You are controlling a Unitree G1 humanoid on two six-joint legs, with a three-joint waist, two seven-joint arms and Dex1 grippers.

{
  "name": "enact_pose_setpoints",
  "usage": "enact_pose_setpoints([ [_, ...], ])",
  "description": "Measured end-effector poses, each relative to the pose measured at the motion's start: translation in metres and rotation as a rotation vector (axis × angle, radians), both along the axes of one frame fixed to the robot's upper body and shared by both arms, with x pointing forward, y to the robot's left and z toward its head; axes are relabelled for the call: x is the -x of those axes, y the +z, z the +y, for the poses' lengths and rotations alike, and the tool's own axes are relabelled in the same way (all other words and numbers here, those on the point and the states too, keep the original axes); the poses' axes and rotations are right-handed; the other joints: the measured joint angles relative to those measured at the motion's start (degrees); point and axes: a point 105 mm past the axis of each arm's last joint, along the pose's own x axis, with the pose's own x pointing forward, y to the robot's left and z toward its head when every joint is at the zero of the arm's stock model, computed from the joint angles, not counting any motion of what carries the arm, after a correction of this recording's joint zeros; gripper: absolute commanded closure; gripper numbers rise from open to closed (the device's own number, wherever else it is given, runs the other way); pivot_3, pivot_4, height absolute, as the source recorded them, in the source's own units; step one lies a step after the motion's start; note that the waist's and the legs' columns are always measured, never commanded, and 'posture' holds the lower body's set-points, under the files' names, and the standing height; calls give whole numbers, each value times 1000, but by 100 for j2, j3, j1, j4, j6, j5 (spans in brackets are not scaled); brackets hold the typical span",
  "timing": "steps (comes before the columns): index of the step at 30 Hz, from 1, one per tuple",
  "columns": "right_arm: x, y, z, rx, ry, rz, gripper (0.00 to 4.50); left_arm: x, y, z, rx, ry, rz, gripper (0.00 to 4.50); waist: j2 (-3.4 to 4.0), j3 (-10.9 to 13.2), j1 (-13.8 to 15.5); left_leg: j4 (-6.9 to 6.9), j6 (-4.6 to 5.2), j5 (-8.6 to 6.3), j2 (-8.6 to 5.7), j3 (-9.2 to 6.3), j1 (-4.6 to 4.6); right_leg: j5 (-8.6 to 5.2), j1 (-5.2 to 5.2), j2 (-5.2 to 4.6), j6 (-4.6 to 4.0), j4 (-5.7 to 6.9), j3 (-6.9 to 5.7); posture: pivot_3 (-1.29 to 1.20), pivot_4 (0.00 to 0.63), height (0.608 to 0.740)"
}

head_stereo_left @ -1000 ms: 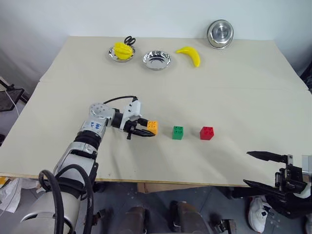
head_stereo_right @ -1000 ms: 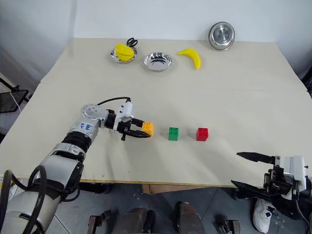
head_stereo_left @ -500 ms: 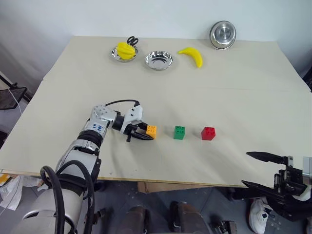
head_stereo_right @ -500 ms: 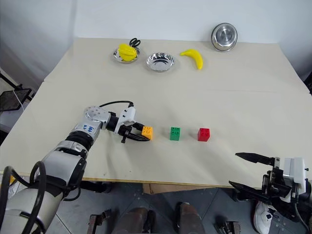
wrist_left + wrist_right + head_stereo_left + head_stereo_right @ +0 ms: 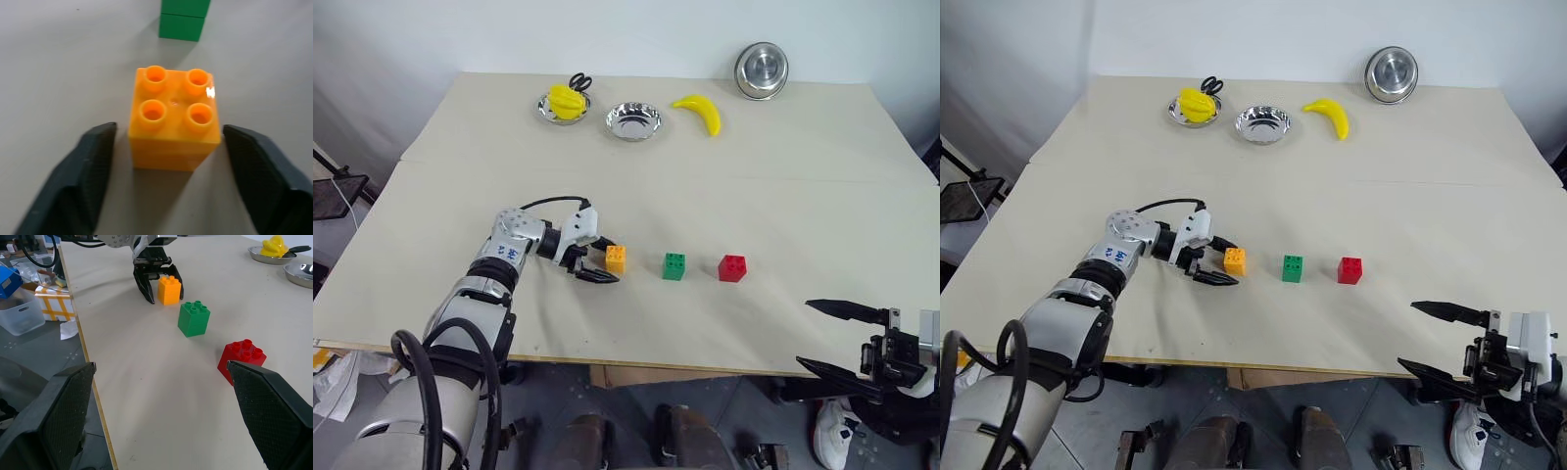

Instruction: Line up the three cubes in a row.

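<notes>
Currently, item by item, largest first.

Table (image 5: 783, 176): pale, flat top carrying everything listed. Risk: none of its own; its near edge lies well clear of the cubes.

Left gripper (image 5: 605, 262): black fingers (image 5: 83, 176) spread wide, one on either side of the orange-yellow cube, with a visible gap on each side in the left wrist view; nothing held. Risk, as a judgement: on pulling back, a fingertip that swings sideways could catch the cube and twist it or push it out of the row.

Right gripper (image 5: 842, 338): jaws wide apart, empty, over the table's near edge toward its right corner. Risk: low where it stands; a reach inward would pass nearest the red cube.

Bowls: one (image 5: 632, 119) empty, one (image 5: 568, 104) with a yellow fruit-like thing, near the far edge; a third (image 5: 761, 70) at the far right. A banana (image 5: 697, 111) lies between. Well apart from the row; no evident risk.

Green cube (image 5: 674, 266): middle of the row, studs up. Risk: being bumped if the orange-yellow cube is shoved toward it.

Red cube (image 5: 731, 267): right end of the row, studs up, upright.

Orange-yellow cube (image 5: 616, 258): left end, resting on the table, studs up, toward the near edge, sitting a touch farther back than its neighbours. Risk: the row reads as slightly uneven; a correcting nudge may overshoot.
</notes>
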Motion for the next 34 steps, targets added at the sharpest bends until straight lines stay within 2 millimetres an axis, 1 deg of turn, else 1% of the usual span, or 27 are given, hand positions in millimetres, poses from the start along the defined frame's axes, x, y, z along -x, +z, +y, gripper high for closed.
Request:
enact_pose_setpoints([
  [5, -2, -2, 3, -4, 8, 1, 0, -2, 1, 4, -8, 15, -27, 17, 0, 0, -2, 0, 0, 0, 0, 0, 0, 0, -1, 0, 0, 1, 0, 0, 150, 740],
  [8, -5, -1, 7, -7, 24, -4, 0, -2, 5, 17, 2, 35, -31, 17, 0, 0, -17, 0, -2, 0, 0, 0, 0, 0, -3, 1, 0, 4, 0, 0, 150, 740],
  [12, -7, -1, 8, -20, 24, 4, 0, 11, 14, 48, 96, 15, -9, 17, 1, -1, -41, -2, -5, 1, 2, 0, 0, 0, -7, 1, -1, 5, 0, 0, 150, 740],
  [14, -8, -2, 5, -27, 12, 8, 0, 19, 16, 74, 135, 64, -7, 17, 2, -1, -55, -2, -5, 1, 3, -1, 1, -1, -6, 0, -1, 5, 2, 0, 150, 740],
  [15, -8, -5, 0, -32, -5, 20, 0, 24, 15, 88, 141, 104, -1, 17, 2, -1, -54, -2, -5, 1, 3, -3, 1, -1, -5, 0, -2, 5, 2, 0, 150, 740],
  [16, -9, -9, -5, -32, -21, 31, 0, 32, 13, 105, 140, 144, 0, 17, 2, -1, -54, -3, -4, 0, 3, -4, 1, -1, -4, -1, -2, 4, 3, 0, 150, 740],
  [18, -11, -15, -17, -17, -52, 39, 0, 48, 10, 128, 150, 195, -4, 17, 5, -2, -57, -3, 2, -3, 3, -1, 3, -1, -3, -3, -3, 2, 10, 0, 150, 740],
  [19, -14, -18, -23, 3, -58, 33, 0, 62, 8, 141, 155, 222, -10, 17, 5, -2, -58, -3, 4, -4, 3, -2, 3, -1, -1, -4, -3, -5, 10, 0, 150, 740],
  [20, -15, -19, -30, 24, -70, 32, 0, 74, 6, 150, 153, 241, -5, 17, 7, -2, -64, -3, 8, -6, 3, -2, 3, -2, 0, -7, -4, -4, 12, 0, 150, 740],
  [21, -16, -20, -33, 33, -79, 29, 0, 81, 5, 155, 144, 248, 1, 17, 7, -2, -67, -3, 8, -7, 4, -1, 5, -3, 0, -7, -5, -7, 12, 0, 150, 740],
  [22, -22, -17, -39, 53, -90, 15, 0, 98, 4, 165, 131, 275, -4, 17, 8, -2, -67, -4, 9, -7, 4, -3, 7, -4, 4, -8, -7, -11, 13, 0, 150, 740],
  [23, -27, -12, -49, 72, -120, 0, 0, 111, 2, 170, 131, 298, -2, 17, 23, -2, -82, -7, 15, -9, 4, 2, 12, -5, 11, -12, -9, -16, 17, 0, 150, 740],
  [24, -31, -6, -58, 86, -148, -11, 0, 119, 3, 173, 144, 323, -9, 17, 31, -4, -65, -9, 17, -9, 4, 0, 15, -6, 16, -13, -11, -22, 17, 0, 150, 740],
  [26, -32, -1, -65, 133, -151, -17, 0, 128, 9, 177, 166, 373, -46, 17, 30, -4, -4, -14, 12, -7, 4, -17, 16, -10, 20, -12, -18, -23, 12, 0, 150, 740],
  [28, -34, -4, -69, 164, -147, 6, 0, 135, 13, 180, 179, 429, -80, 17, 28, -5, 12, -22, 10, -5, 4, -21, 19, -13, 25, -12, -24, -24, 12, 0, 150, 740],
  [32, -43, -13, -69, 142, -145, 38, 0, 134, 17, 177, 199, 507, -133, 17, 34, -7, -38, -23, 11, -3, 4, -12, 22, -14, 25, -11, -26, -22, 17, 0, 150, 740],
  [34, -45, -16, -66, 143, -130, 45, 0, 132, 19, 173, 228, 535, -168, 17, 35, -8, -47, -23, 8, -3, 4, -13, 23, -14, 23, -10, -26, -16, 17, 0, 150, 740],
])
